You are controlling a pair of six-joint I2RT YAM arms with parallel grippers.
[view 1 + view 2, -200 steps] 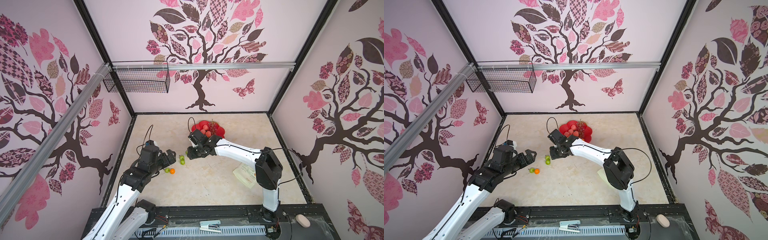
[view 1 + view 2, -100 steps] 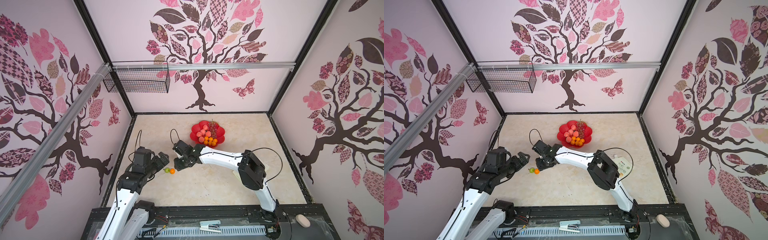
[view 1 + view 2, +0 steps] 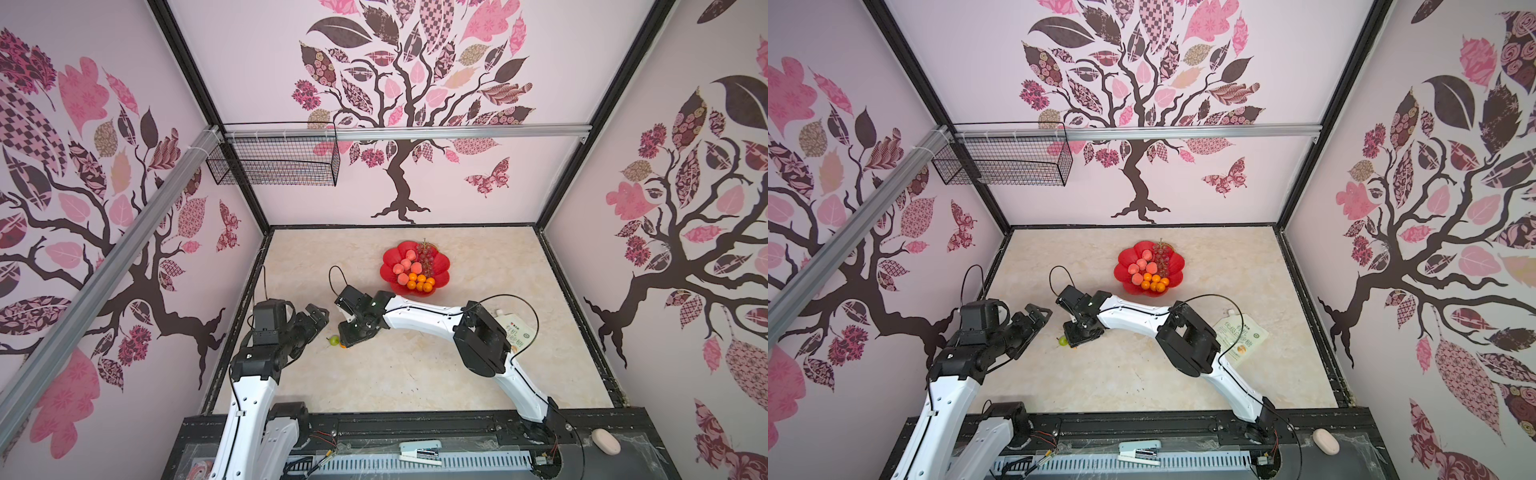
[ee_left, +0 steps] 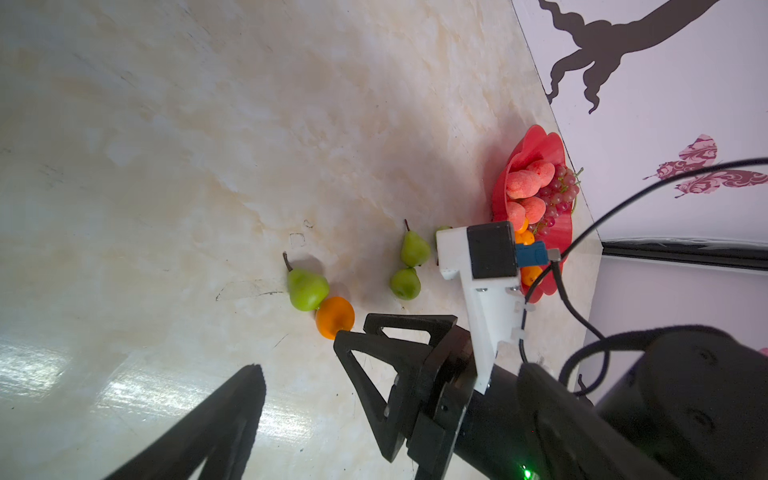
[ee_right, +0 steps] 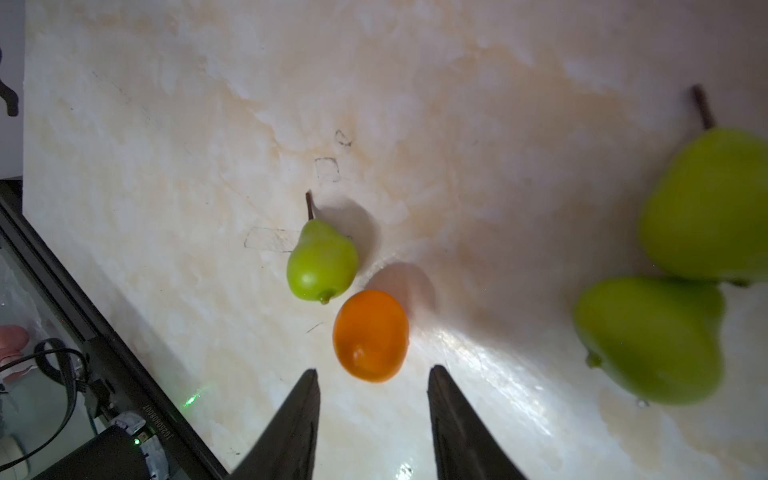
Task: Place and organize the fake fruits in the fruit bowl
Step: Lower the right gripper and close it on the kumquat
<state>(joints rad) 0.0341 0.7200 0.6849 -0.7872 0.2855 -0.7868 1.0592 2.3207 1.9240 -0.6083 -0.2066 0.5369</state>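
Reaching across to the near-left part of the desk [image 3: 415, 374], the right claw [image 5: 372, 374] stands low over a loose orange [image 5: 370, 334]. Its jaws are moderately wide, with the tips flanking one end of the fruit and gripping nothing. In the left wrist view one fingertip [image 4: 341, 338] appears to meet the orange's skin (the right wrist view shows a small gap, so contact cannot be confirmed). A green pear [image 5: 322, 264] lies on its side touching the orange, with its stem pointing away from it. Two further pears [image 5: 648, 338] lie close together between this pair and the fruit bowl [image 3: 441, 266].

The bowl sits toward the far middle of the desk. It holds pink peaches [image 3: 405, 264] on its left, a dark-red grape bunch [image 3: 426, 257] on its right, and a cluster of oranges [image 3: 419, 282] at its near edge. The left claw [image 3: 318, 312] hovers just left of the pear and orange, its jaws wide and empty. A cream printed pouch [image 3: 1239, 338] lies flat at the right of the desk, partly under the right arm.
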